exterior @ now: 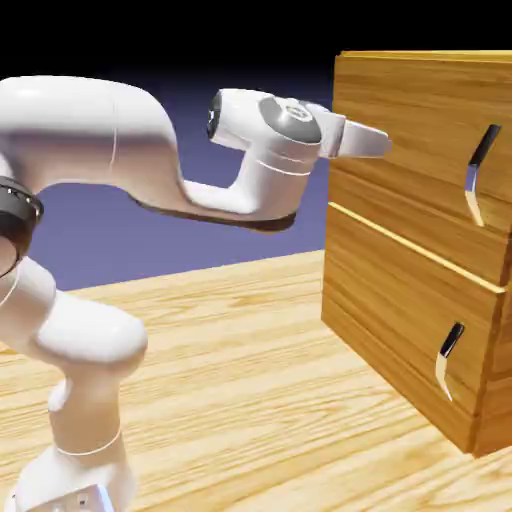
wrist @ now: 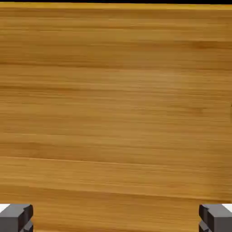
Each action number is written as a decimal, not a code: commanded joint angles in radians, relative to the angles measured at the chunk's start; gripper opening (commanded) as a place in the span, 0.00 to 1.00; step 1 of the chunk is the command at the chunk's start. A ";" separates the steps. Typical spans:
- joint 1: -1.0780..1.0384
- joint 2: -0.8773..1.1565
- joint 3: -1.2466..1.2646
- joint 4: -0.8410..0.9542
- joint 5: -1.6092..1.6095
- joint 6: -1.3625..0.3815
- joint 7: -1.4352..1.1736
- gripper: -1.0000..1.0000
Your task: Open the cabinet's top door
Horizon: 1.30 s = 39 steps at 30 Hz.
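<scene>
The cabinet (exterior: pixel 400 310) of light brown wood stands at the exterior view's right. Its top door (exterior: pixel 420 130) is the taller upper panel and lies flush with the front. A curved black-and-silver handle (exterior: pixel 479 176) sits near the door's right edge. My gripper (exterior: pixel 378 143) points at the door's left part, close to the wood and well left of the handle. In the hand view, wood grain (wrist: pixel 116 99) fills the picture. Only the two grey fingertips (wrist: pixel 16 217) show at the bottom corners, far apart, with nothing between them. The gripper (wrist: pixel 116 221) is open.
Below the top door is a shorter lower panel (exterior: pixel 400 330) with a similar curved handle (exterior: pixel 448 360). The cabinet stands on a light wooden table (exterior: pixel 240 380). My white arm arches from the lower left across the view.
</scene>
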 commanded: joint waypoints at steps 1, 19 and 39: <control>0.018 -0.004 -0.019 0.012 -0.044 -0.001 0.033 0.50; 0.343 -0.072 -0.358 0.226 -0.826 -0.019 0.620 0.50; 0.369 -0.012 -0.396 0.225 -0.913 -0.131 0.747 0.00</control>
